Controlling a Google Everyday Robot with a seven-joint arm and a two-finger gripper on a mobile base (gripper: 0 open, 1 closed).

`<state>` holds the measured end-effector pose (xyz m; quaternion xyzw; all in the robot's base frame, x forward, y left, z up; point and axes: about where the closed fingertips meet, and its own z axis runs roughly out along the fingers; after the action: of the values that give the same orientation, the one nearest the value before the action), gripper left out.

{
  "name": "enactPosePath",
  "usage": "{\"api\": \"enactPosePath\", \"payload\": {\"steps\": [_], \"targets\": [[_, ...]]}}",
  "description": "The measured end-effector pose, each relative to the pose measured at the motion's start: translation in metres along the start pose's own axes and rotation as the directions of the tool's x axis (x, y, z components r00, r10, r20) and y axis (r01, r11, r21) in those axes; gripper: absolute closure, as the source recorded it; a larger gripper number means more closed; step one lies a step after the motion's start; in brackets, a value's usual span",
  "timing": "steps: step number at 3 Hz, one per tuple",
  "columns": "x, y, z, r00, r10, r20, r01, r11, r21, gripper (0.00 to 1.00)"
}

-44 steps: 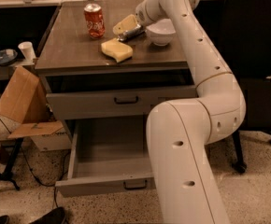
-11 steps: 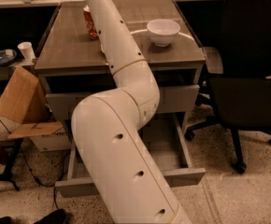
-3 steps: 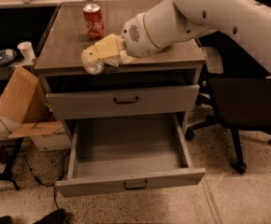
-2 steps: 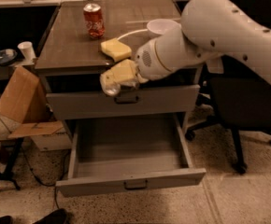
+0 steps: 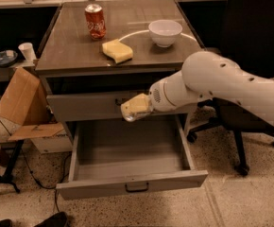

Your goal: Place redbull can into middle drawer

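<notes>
The middle drawer (image 5: 132,183) is pulled wide open below the table, and its grey inside looks bare. My gripper (image 5: 133,109), with yellowish fingers, hangs in front of the shut upper drawer front (image 5: 85,106), just above the back of the open drawer. A slim silvery redbull can (image 5: 129,117) shows at the lower edge of the fingers, which are shut on it. Most of the can is hidden by the fingers. My white arm reaches in from the right.
On the tabletop (image 5: 75,44) stand a red-orange soda can (image 5: 95,21), a yellow sponge (image 5: 117,50) and a white bowl (image 5: 165,32). A black office chair (image 5: 250,46) is close on the right. A cardboard box (image 5: 21,98) and a paper cup (image 5: 27,51) are on the left.
My gripper has come down and to the right with the can, from the tabletop's front edge to in front of the upper drawer, over the open drawer.
</notes>
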<state>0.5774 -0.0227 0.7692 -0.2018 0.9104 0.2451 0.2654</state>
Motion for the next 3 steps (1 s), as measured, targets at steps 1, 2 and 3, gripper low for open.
{"api": "enactPosePath", "payload": {"steps": [1,2,3], "targets": [[0.022,-0.026,0.041,1.000,0.019,-0.001,-0.019,0.9993,0.031,1.00],[0.059,-0.032,0.096,0.999,0.051,-0.010,-0.051,0.9987,-0.001,1.00],[0.057,-0.030,0.096,0.999,0.053,-0.007,-0.053,0.9985,-0.010,1.00]]}}
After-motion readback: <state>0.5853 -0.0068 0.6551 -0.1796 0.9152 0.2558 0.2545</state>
